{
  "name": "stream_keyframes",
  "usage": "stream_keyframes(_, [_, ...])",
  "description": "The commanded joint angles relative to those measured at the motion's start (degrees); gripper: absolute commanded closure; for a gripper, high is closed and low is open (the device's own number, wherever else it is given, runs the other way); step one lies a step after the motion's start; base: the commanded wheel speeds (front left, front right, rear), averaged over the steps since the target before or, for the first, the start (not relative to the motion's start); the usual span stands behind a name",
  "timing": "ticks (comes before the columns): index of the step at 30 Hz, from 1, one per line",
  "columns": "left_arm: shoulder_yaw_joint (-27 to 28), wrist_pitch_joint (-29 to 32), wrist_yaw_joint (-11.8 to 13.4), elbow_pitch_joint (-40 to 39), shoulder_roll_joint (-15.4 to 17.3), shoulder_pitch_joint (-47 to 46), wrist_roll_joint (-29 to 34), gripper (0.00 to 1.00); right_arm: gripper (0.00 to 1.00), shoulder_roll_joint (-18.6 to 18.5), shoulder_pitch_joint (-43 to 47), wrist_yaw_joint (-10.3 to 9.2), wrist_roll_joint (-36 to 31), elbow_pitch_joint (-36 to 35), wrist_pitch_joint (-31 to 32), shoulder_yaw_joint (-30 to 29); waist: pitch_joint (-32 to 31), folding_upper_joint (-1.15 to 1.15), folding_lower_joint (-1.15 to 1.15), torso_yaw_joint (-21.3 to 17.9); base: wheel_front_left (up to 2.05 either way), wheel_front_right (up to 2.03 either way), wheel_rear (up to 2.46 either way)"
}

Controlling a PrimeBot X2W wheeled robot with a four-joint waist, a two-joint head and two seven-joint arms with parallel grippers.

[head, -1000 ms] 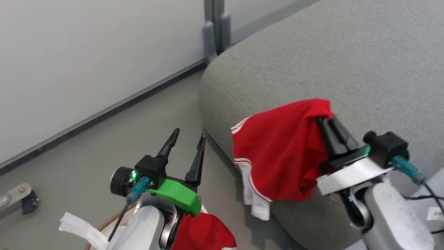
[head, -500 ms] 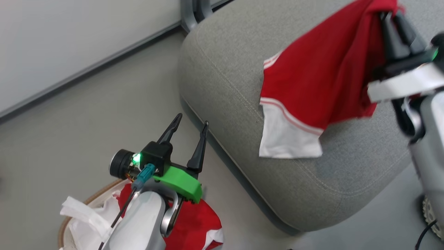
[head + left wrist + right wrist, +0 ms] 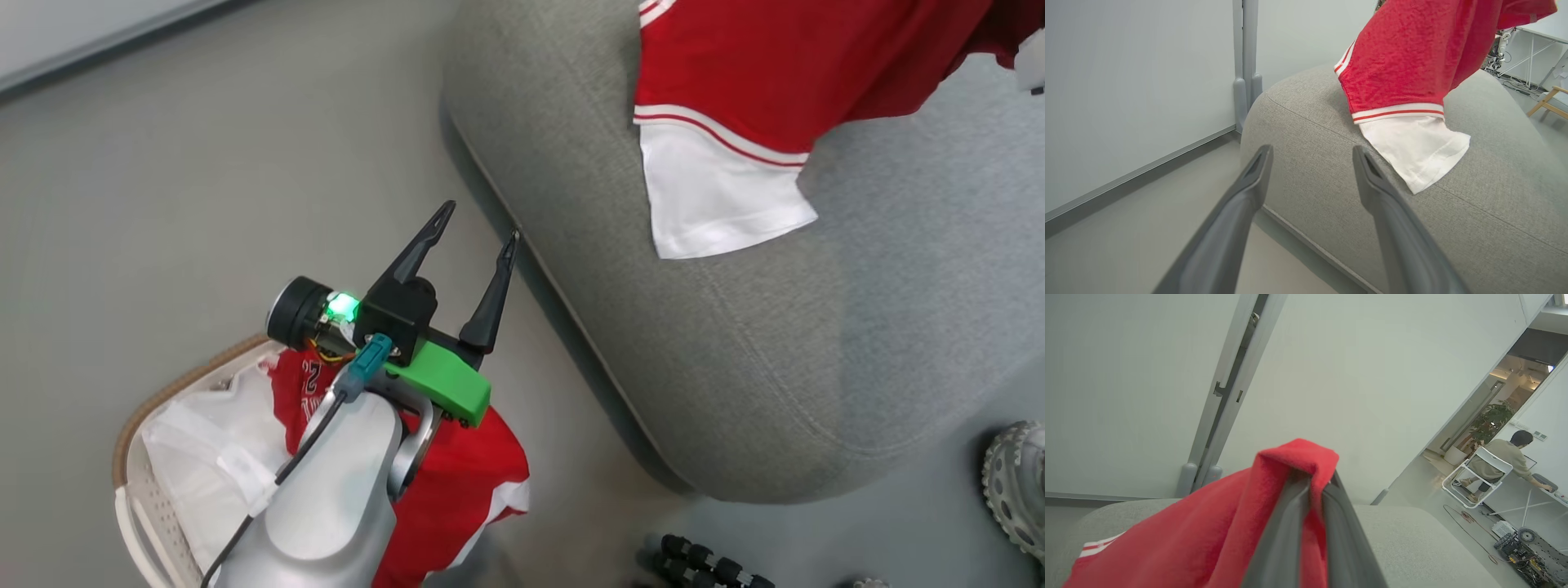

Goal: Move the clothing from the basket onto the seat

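Right gripper (image 3: 1318, 479) pinches a shirt (image 3: 775, 73), likely limp and light, over the seat (image 3: 816, 343); left gripper (image 3: 480, 220) gapes empty; grasp bunched folds

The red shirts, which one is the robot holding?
The shirt hanging over the seat, pinched in the right gripper. The other shirt lies in the basket.

The head camera has tipped down, showing more of the basket (image 3: 184, 382). The right end effector (image 3: 1318, 482) has carried its shirt (image 3: 759, 73) inward from the edge of the seat (image 3: 816, 343); the white hem now lies on top.
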Motion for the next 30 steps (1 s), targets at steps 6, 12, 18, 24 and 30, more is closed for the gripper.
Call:
stream_keyframes(6, [-2.28,-0.03,-0.20,0.30,0.93,-2.62,-0.49,0.00,1.00,1.72,4.37,-0.07,-3.28,8.09,-0.01,-2.85,6.77,0.00,-0.01,6.28,0.00,0.00,0.00])
stream_keyframes(12, [-2.45,-0.03,-0.18,0.61,1.26,-1.55,-1.18,0.00,1.00,2.11,11.44,-0.06,-4.76,13.82,-0.01,-7.75,6.52,0.00,-0.01,6.29,0.00,0.00,0.00])
stream_keyframes(18, [-2.05,-0.03,-0.19,0.84,1.33,0.39,-1.80,0.00,0.00,5.01,19.89,-0.07,-3.86,11.45,-0.01,-13.60,3.59,0.00,-0.01,4.06,0.00,0.00,0.00])
stream_keyframes(24, [-1.76,-0.03,-0.19,0.63,0.75,2.28,-2.34,0.00,0.00,6.98,25.72,-0.07,-2.92,7.52,-0.01,-17.38,-0.39,0.00,-0.01,2.82,0.00,0.00,0.00])
stream_keyframes(30, [-0.37,-0.03,-0.19,0.20,0.52,4.49,-2.47,0.00,0.00,8.53,28.70,-0.07,-1.23,0.33,-0.01,-15.94,-4.10,0.00,-0.01,3.52,0.00,0.00,0.00])
